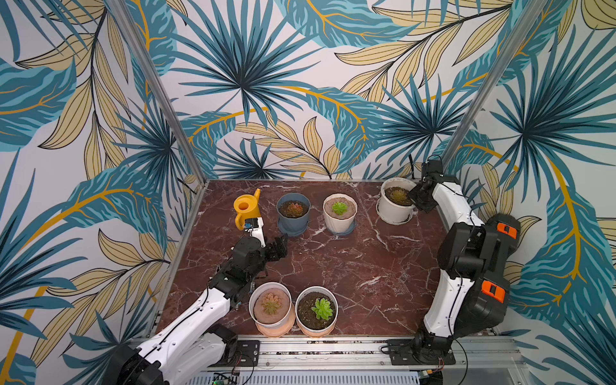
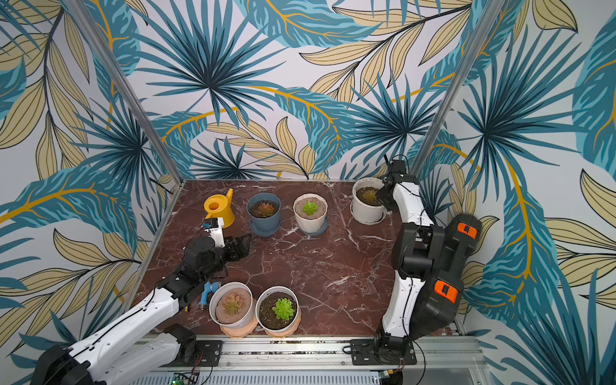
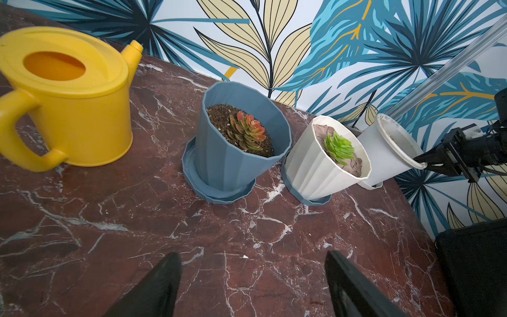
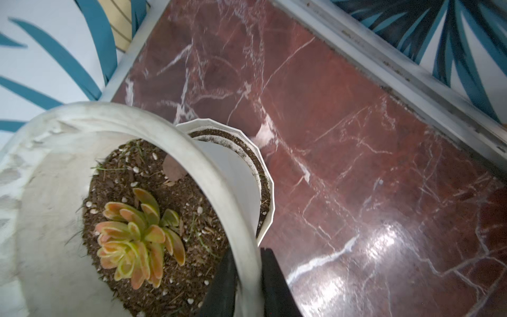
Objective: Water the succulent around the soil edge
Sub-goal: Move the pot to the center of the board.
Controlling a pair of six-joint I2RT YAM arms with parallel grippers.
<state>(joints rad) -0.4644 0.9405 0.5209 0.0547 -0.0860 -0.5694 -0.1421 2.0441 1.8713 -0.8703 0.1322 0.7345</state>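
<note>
Handle of yellow watering can points toward the nearer left gripper in both top views; left wrist: jaws wide, empty; right wrist: right gripper pinches the white pot rim, succulent inside, far from can

Red marble table.
Far row: yellow watering can, upright; blue pot and ribbed white pot, both on saucers; plain white pot, right gripper at rim.
Near edge: near-left pot, near-right pot, succulent in each.
Left gripper near can.
</note>
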